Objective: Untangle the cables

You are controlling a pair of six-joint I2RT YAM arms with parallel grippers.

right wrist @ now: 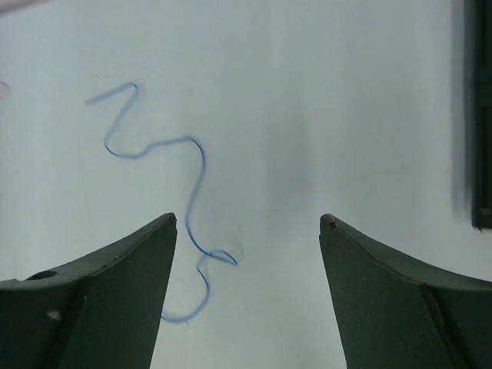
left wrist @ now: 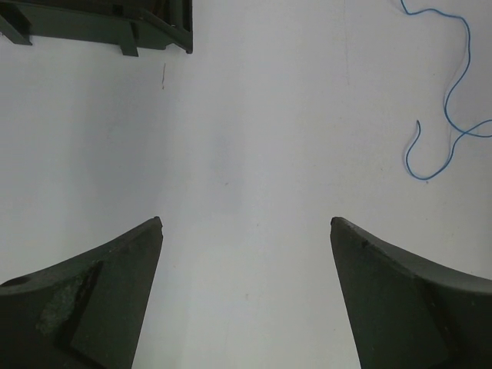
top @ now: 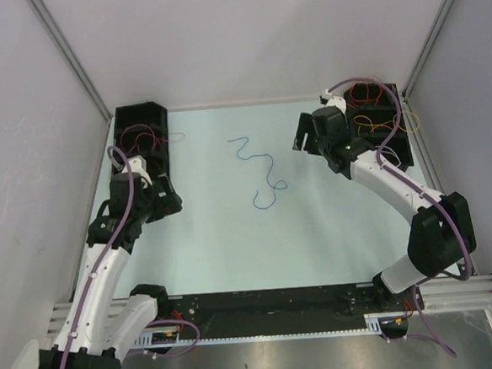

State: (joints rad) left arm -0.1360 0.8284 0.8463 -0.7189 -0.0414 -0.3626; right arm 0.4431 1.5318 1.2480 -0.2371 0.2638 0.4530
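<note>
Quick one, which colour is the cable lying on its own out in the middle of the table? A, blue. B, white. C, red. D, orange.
A: the blue cable lies alone on the open table, while the orange cables and red cables sit in the black trays at the far corners.

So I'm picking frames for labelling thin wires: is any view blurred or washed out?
Top external: evenly lit and sharp, the blue cable crisp. Left wrist: sharp too, though the table looks nearly white. Right wrist: softest, the cable's far end and the bin edge smeared, a faint grey shadow on the table.
</note>
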